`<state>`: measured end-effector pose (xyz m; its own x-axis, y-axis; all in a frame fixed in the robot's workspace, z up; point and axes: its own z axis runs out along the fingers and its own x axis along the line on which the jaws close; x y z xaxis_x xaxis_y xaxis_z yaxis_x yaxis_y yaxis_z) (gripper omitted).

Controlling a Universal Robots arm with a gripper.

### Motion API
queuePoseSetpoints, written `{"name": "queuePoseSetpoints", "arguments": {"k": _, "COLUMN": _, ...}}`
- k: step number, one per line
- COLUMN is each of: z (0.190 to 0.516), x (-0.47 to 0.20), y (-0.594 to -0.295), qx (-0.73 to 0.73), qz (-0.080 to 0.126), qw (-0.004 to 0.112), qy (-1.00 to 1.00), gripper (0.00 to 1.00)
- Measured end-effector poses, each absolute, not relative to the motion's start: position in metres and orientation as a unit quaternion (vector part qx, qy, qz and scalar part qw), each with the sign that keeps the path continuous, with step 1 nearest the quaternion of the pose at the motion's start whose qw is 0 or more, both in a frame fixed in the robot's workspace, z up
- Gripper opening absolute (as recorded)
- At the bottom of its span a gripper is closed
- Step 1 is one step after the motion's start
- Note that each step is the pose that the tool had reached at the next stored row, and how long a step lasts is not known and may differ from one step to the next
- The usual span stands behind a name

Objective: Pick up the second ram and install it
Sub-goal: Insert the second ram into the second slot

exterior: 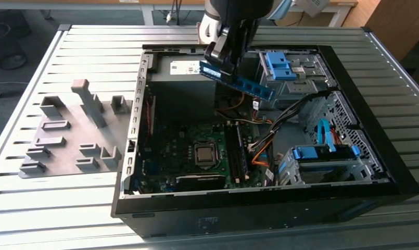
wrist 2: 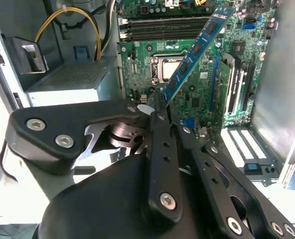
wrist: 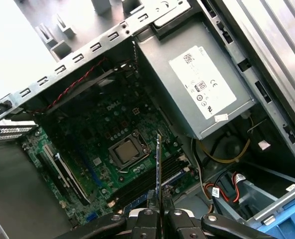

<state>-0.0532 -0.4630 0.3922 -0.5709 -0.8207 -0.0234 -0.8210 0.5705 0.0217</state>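
Holding the second ram [exterior: 238,82] partway along its length, gripper [exterior: 219,63] pinched narrow on its two flat faces. Hangs upper centre of the exterior view, over the open PC case [exterior: 136,156], well apart from the motherboard [exterior: 174,151]. Slants down and to the right through the grip, so the long axis extends on both sides of the fingers, one end toward the blue drive cage [exterior: 282,67]. Not yet parallel to the DIMM slots [exterior: 238,151], which lie lower in frame, beside the CPU socket [exterior: 205,153]. Seen edge-on in the first wrist view [wrist: 158,164], roughly over the slots. Cannot tell slot occupancy. Grey holder tray [exterior: 70,130] off at centre left.
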Motion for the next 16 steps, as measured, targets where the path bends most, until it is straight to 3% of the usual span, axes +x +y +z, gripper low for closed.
{"name": "queuePoseSetpoints", "arguments": {"k": 16, "z": 0.3921, "x": -0.0532, "y": -0.463, "qx": -0.416, "qz": 0.015, "qw": 0.006, "qy": 0.909, "gripper": 0.14}}
